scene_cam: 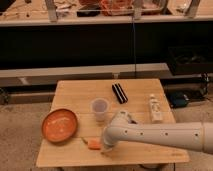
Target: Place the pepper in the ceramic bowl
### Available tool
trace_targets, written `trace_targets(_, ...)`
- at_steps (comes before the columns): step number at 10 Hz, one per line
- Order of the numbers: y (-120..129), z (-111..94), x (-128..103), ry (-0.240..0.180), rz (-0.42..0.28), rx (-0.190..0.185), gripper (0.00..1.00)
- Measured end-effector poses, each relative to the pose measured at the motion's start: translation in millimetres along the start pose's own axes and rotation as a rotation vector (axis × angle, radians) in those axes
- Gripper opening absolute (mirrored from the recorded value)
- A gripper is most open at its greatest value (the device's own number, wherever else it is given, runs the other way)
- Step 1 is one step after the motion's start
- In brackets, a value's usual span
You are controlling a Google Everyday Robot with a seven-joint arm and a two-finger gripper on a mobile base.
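The pepper [93,144], small and orange, lies on the wooden table [140,90] near its front edge, only partly showing. My gripper [105,145] is at the end of the white arm that reaches in from the right. It is down at the pepper's right end, touching or nearly touching it. The ceramic bowl [59,125], orange-brown with a pale inside, sits empty at the table's front left, a short way left of the pepper.
A translucent plastic cup [99,109] stands just behind the gripper. A black rectangular object [119,93] lies further back. A white bottle [154,108] lies at the right side. A dark shelf unit stands behind the table.
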Motion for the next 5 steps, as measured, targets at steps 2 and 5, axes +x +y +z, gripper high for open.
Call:
trace_targets(2,1.0,-2.2,0.6,0.005,-0.007,-0.003,0.03)
trace_targets(5,-2.9,-6.6,2.2,0.014,-0.011,0.013,0.00)
